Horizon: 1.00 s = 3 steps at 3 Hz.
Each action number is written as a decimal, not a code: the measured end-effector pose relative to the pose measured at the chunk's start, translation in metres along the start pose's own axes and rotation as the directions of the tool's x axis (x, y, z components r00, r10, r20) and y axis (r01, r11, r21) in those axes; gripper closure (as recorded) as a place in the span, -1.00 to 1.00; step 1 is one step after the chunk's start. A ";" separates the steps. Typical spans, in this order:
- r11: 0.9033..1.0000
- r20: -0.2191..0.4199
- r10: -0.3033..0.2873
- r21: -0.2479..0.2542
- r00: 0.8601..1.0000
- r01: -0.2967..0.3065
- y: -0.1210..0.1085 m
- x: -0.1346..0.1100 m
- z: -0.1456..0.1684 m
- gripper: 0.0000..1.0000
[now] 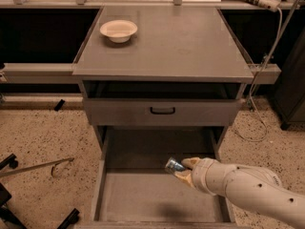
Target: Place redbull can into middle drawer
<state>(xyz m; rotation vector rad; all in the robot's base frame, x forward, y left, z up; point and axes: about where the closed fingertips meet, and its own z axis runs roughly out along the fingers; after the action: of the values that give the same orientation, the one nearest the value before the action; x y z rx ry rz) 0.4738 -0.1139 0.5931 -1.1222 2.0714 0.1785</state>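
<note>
Hand (pixel 185 170) pinching redbull can (pixel 173 166), can tilted, held over floor of open middle drawer (pixel 157 199), right of drawer centre. Cream bowl (pixel 118 30) on worktop (pixel 181 46) above drawer.

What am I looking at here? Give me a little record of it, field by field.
gripper: reaches in from the right over the middle drawer, jaws closed on the redbull can
redbull can: tilted, over the drawer's back part
middle drawer: pulled out
drawer front: shut, with a black handle
cabinet top: cream bowl at back left
</note>
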 end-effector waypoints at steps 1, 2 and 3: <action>1.000 -0.004 0.004 0.021 1.000 -0.004 -0.012 0.018 0.030 1.00; 0.997 0.006 0.035 0.067 0.999 -0.036 -0.039 0.044 0.074 1.00; 0.993 0.026 0.091 0.078 0.996 -0.093 -0.045 0.071 0.122 1.00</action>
<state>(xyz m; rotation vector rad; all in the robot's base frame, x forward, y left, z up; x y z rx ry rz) 0.5525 -0.1334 0.4696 -0.9741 2.0928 0.1516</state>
